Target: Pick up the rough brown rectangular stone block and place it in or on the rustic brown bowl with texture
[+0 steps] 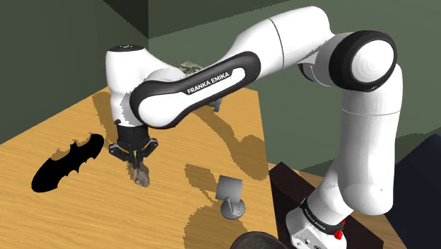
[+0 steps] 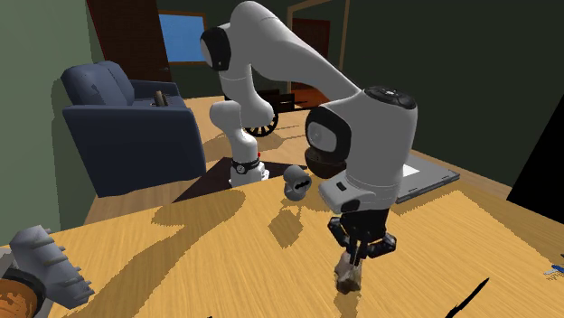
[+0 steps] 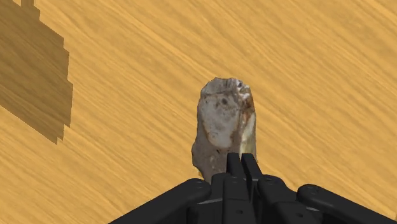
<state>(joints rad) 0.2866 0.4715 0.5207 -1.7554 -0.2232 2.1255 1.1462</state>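
Jaws together, no gap btw them in wrist view. Gripper [image 3: 240, 159] sits right at the upper end of the stone block [image 3: 222, 127], a rough grey-brown lump w/ rusty flecks, over the wooden bench [image 3: 114, 51]. Can't tell if the tips pinch it or just touch.

Shoulder view: gripper [image 1: 136, 161] points down, stone block [image 1: 141, 175] directly under. A black bat-shaped silhouette [image 1: 67, 163] lies flat nearby twd that view's left. A small grey object [image 1: 232, 194] stands well apart to the right.

Second exterior view adds a blue armchair [image 2: 126, 126] behind the bench & a jagged grey thing [image 2: 45, 257] at lower left. There the grey object [image 2: 296, 181] stands btw stone block [image 2: 346, 274] & arm base.
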